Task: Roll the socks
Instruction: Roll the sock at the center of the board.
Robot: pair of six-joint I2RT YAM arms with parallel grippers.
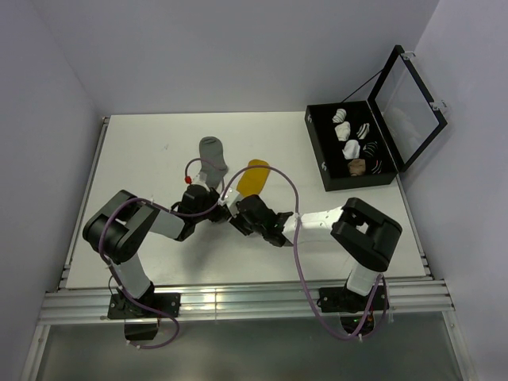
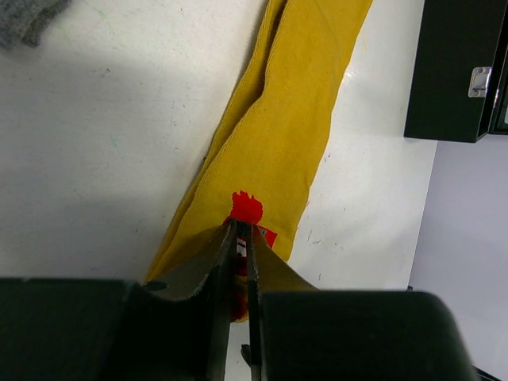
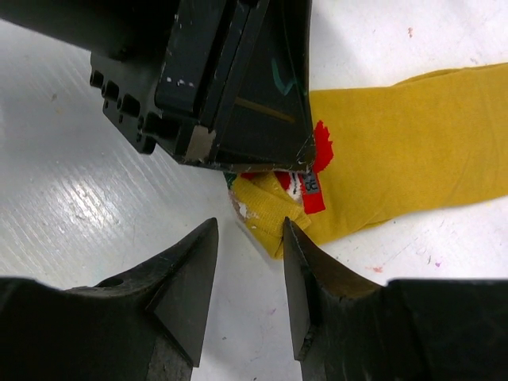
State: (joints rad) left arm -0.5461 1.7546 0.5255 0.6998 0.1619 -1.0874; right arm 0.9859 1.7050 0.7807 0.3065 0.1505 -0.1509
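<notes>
On the left, the grey sock [image 1: 213, 151] lies flat, soft knit, close to the work. My left gripper [image 2: 240, 230] is pinched tight on the yellow sock [image 2: 278, 143] at its red mark [image 2: 247, 208], crowding that near end. The sock runs flat toward the far side. My right gripper [image 3: 248, 238] has its jaws apart beside the folded cuff [image 3: 266, 210]. Far right, a hard black case [image 1: 319, 159] stands open, holding bundles [image 1: 349, 148].

White table [image 1: 143, 151]; on it grey sock [image 1: 213, 151], mustard sock [image 1: 252, 178], black case [image 1: 317, 151]
</notes>
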